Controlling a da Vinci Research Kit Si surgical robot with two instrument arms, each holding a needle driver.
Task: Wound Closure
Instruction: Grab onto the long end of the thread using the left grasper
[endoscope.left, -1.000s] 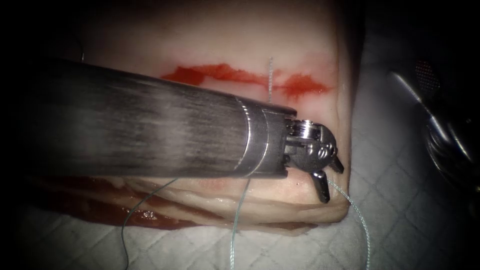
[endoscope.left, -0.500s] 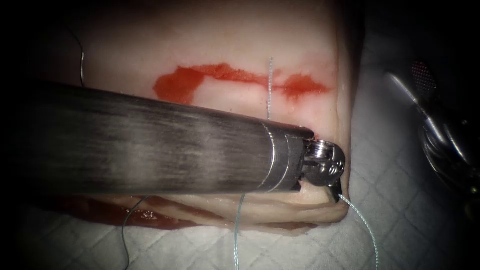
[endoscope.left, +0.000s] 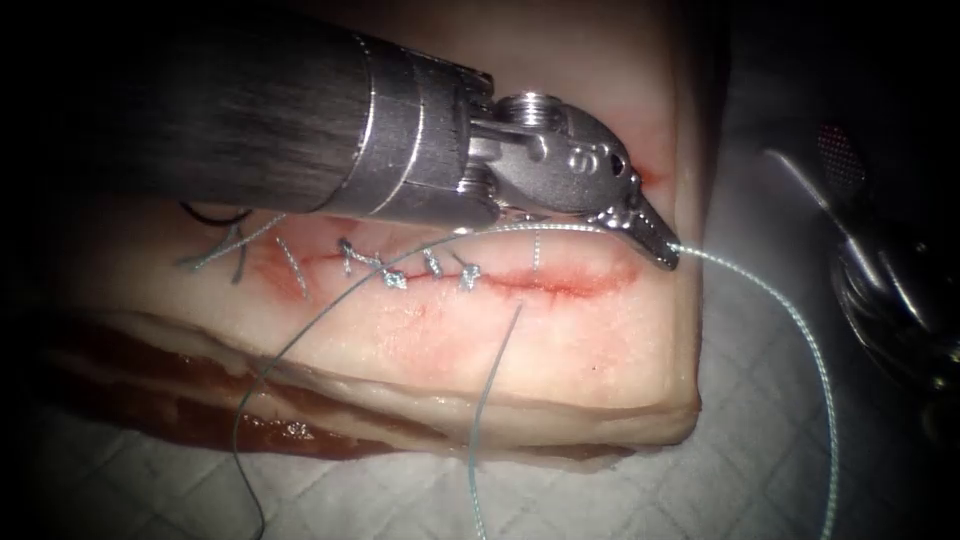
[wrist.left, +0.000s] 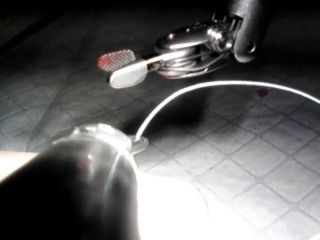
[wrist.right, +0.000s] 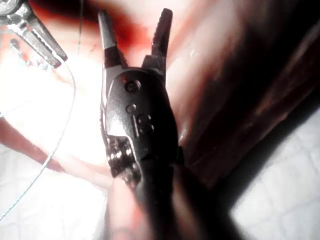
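My left tool (endoscope.left: 665, 255) reaches in over the tissue (endoscope.left: 560, 370), its jaws shut on the pale thread (endoscope.left: 800, 330) just past the right end of the cut (endoscope.left: 560, 285). From the jaws one strand arcs right and down; the other runs left across the cut and down the front face. Several stitches (endoscope.left: 400, 275) cross the cut. A dark curved line (endoscope.left: 215, 215) lies near the cut's left end, and I cannot tell if it is the needle. My right tool (endoscope.left: 815, 150) (wrist.left: 120, 67) (wrist.right: 132, 25) hovers off the tissue to the right, open and holding nothing.
A second loose strand (endoscope.left: 495, 370) hangs from the cut down over the tissue's front edge. White quilted cloth (endoscope.left: 760, 470) lies under and around the tissue. The left tool's thick shaft (endoscope.left: 250, 110) covers the tissue's back left part.
The left tool's jaws, open at the front right edge a second ago, shut on the thread there. It then lifted back over the cut, drawing the thread up and uncovering the stitches.
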